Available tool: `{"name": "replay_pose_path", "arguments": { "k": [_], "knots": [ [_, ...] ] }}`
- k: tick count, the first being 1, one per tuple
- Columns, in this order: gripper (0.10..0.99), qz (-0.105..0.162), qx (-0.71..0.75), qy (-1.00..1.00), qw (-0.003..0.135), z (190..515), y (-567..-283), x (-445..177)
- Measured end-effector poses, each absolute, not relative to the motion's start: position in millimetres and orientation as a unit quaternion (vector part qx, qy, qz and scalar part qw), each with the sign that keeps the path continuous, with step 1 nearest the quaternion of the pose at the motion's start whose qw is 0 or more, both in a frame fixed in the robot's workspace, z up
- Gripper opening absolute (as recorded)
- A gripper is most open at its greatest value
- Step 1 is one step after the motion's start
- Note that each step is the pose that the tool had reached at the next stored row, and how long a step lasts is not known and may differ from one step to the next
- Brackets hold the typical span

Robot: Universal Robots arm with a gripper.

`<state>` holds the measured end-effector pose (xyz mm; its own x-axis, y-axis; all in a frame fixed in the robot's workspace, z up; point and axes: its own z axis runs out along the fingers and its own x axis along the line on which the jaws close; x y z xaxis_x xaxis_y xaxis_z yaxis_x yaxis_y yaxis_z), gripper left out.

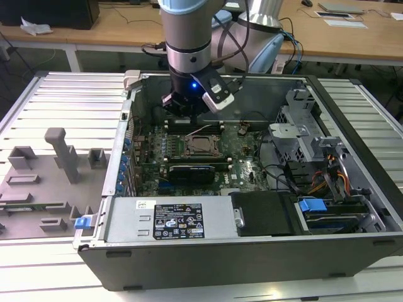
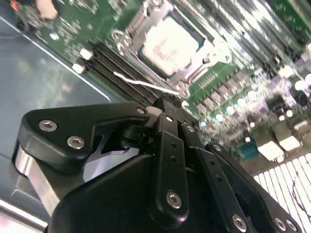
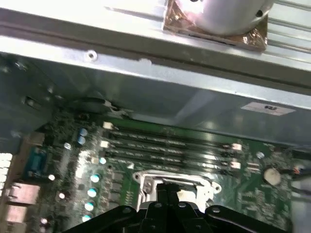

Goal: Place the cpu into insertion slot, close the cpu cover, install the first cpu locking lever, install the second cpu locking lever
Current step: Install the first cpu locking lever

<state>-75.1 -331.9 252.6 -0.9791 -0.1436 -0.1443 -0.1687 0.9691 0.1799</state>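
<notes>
Seemingly lever stage, by our judgement.

Exterior view: gripper [image 1: 187, 111] hangs inside computer case [image 1: 252, 264], just above insertion slot [image 1: 189, 146]. Power-supply sticker [image 1: 179, 220]: print too small for us.

Second wrist view: cpu [image 2: 170, 43] sits in slot, cpu cover [image 2: 138, 22] down around it. Thin pale rod, we judge locking lever [image 2: 146, 85], stands free near fingertips. Jaws clenched, nothing between.

First wrist view: fingers [image 3: 163, 191] pressed together over socket edge. Wall sticker [image 3: 267, 108] unreadable.

Exterior view: high, off arm, wide, looking down into open computer case [image 1: 252, 248]. Both wrist views: close, past gripper [image 2: 163, 104], facing motherboard [image 2: 233, 82]; first wrist view seemingly tilts more toward case wall [image 3: 194, 97]. Shared by all three: insertion slot [image 1: 200, 146].
</notes>
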Motion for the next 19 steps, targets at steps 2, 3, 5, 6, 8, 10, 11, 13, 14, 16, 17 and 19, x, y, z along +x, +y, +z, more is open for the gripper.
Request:
{"name": "replay_pose_path", "arguments": {
  "k": [2,3,5,6,8,10,11,13,14,16,17,19],
  "knots": [
    [0.106,0.092,-0.082,0.987,0.103,253,-332,-76],
    [0.106,0.091,-0.084,0.985,0.117,252,-332,-77],
    [0.106,0.09,-0.085,0.984,0.127,251,-332,-78],
    [0.106,0.09,-0.084,0.984,0.129,249,-332,-78],
    [0.106,0.09,-0.079,0.984,0.129,246,-332,-78],
    [0.106,0.089,-0.072,0.985,0.13,243,-332,-78],
    [0.106,0.088,-0.067,0.985,0.131,242,-332,-78],
    [0.106,0.087,-0.056,0.986,0.131,239,-332,-78],
    [0.106,0.086,-0.051,0.986,0.132,238,-332,-78],
    [0.106,0.084,-0.036,0.987,0.133,235,-331,-78],
    [0.106,0.084,-0.034,0.987,0.133,235,-331,-78],
    [0.106,0.084,-0.03,0.987,0.134,233,-328,-78]
  ]
}}
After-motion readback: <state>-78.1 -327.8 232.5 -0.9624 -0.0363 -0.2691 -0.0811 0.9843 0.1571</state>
